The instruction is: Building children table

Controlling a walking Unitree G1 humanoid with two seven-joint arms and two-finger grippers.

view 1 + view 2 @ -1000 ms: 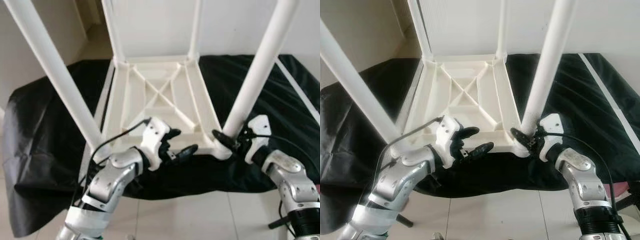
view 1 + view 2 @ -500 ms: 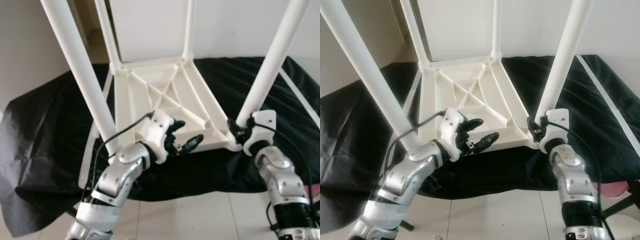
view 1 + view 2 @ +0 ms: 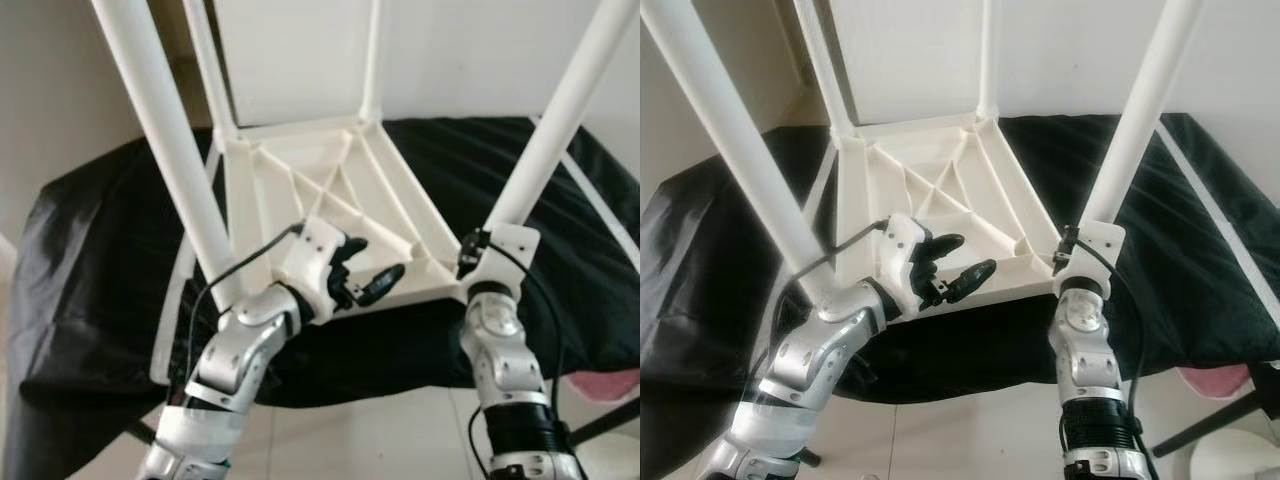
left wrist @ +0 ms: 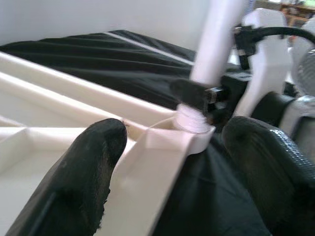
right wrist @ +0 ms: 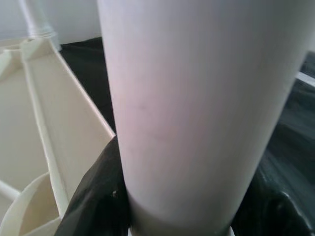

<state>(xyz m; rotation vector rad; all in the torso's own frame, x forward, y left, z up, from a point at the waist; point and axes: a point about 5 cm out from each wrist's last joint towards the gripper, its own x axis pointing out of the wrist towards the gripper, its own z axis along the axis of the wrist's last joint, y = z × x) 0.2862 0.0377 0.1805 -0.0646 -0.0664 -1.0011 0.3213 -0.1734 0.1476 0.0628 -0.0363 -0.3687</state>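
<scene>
A white plastic table top point(image 3: 330, 200) lies upside down on a black cloth point(image 3: 100, 250), with white legs standing up from its corners. My right gripper point(image 3: 470, 255) is shut on the near right leg point(image 3: 560, 120) just above its socket; in the right wrist view the leg point(image 5: 197, 98) passes between the black fingers point(image 5: 93, 196). My left gripper point(image 3: 372, 262) is open at the table top's near rim point(image 4: 147, 167), which runs between its two fingers point(image 4: 93, 162). The near left leg point(image 3: 170, 150) stands close beside my left forearm.
The two far legs point(image 3: 372, 60) rise in front of a white wall. A white strip point(image 3: 600, 215) lies on the cloth at the right. Something pink point(image 3: 610, 385) sits at the cloth's near right edge. White floor tiles point(image 3: 380, 440) run along the front.
The view has shifted. My right forearm has swung in and now stands upright under the near right leg, still gripping its base. The left gripper stays open at the near rim.
</scene>
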